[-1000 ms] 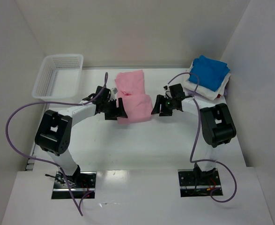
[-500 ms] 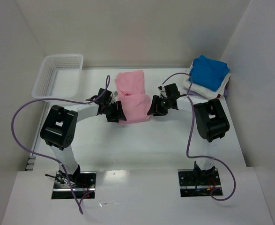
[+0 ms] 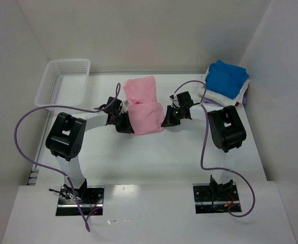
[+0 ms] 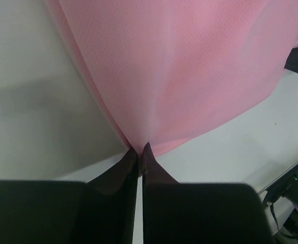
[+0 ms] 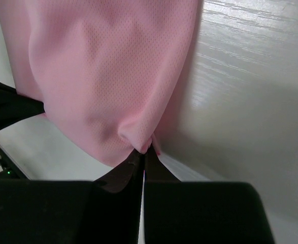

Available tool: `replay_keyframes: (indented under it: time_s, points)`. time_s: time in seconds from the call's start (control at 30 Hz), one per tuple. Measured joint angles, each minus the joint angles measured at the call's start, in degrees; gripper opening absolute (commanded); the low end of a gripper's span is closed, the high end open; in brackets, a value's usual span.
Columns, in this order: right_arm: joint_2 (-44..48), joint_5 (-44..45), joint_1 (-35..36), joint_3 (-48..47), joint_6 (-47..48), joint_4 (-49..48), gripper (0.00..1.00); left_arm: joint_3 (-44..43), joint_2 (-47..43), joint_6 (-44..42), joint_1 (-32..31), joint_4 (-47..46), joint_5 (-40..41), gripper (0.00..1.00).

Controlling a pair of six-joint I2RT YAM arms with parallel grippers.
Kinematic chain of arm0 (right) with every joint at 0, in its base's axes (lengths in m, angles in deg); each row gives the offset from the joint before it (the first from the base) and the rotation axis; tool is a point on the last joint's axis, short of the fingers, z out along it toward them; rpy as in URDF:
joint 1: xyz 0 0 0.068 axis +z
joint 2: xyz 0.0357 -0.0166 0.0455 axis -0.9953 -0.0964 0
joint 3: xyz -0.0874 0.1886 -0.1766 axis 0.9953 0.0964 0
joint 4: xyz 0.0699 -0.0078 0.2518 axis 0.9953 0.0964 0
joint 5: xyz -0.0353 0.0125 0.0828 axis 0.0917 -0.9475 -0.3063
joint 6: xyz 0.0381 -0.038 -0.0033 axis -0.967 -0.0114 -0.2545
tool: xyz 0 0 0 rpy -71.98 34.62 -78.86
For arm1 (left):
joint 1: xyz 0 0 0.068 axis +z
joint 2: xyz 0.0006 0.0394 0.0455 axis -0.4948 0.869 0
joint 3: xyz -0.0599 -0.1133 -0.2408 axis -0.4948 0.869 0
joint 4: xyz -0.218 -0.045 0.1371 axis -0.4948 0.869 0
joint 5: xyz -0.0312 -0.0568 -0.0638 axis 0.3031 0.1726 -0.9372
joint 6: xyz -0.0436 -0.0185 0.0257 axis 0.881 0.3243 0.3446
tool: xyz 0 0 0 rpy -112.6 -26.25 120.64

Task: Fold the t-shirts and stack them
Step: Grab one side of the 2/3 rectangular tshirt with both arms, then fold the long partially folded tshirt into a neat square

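1. One white tabletop (image 3: 154,152) carries everything and is walled in by white panels on three sides.
2. Two black-and-white robot arms are bolted at the near edge: the left arm (image 3: 65,137) and the right arm (image 3: 226,129). Both reach inward toward the middle. A purple cable loops off each, so two cables.
3. One white plastic mesh basket (image 3: 47,91) stands at the far left corner, well apart from the cloth.
4. There are at least four t-shirts in all. The largest showing is one light pink cloth t-shirt (image 3: 143,109), lying mid-tabletop between the two arms. Its far part lies flat and narrow, and its near part is doubled over into a wider lump.
5. One bright blue cloth t-shirt (image 3: 229,77) lies folded at the far right corner, on top of the stack there.
6. One white cloth t-shirt (image 3: 217,97) lies under the blue one, its edges showing at the near and left sides.
7. There are two claws.
   - The left claw (image 3: 130,125) is at the pink cloth's left edge. In its wrist view the left claw (image 4: 139,150) is clenched, its tips pinching the hem of the pink fabric (image 4: 179,71).
   - The right claw (image 3: 165,121) is at the right edge. In its wrist view the right claw (image 5: 143,150) is likewise clenched, grasping a puckered corner of the pink fabric (image 5: 103,66).
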Motion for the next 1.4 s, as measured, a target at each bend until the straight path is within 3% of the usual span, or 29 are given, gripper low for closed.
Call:
replay_keyframes:
  time_s: [0.23,0.6,0.83,1.07,1.4]
  points:
    - [1.2,1.5,0.2,0.3,0.0,1.9,0.0,0.0,-0.8,-0.4,0.0,2.8,0.3,0.0]
    - [15.5,1.6,0.7,2.7,0.0,8.4,0.0,1.4,-10.3,-3.2,-0.2,12.7,-0.8,0.0]
    - [18.0,1.3,0.7,-0.1,-0.4,10.7,0.0,-3.9,-14.7,-4.0,1.4,18.7,-2.7,0.0]
    - [9.5,1.1,0.7,-16.8,-0.4,11.2,0.0,-14.5,-12.6,-6.1,7.7,20.9,-4.0,0.0]
    - [-8.5,0.6,0.7,-39.6,-0.6,10.8,0.0,-29.8,2.4,-8.2,11.8,21.7,-6.7,0.01]
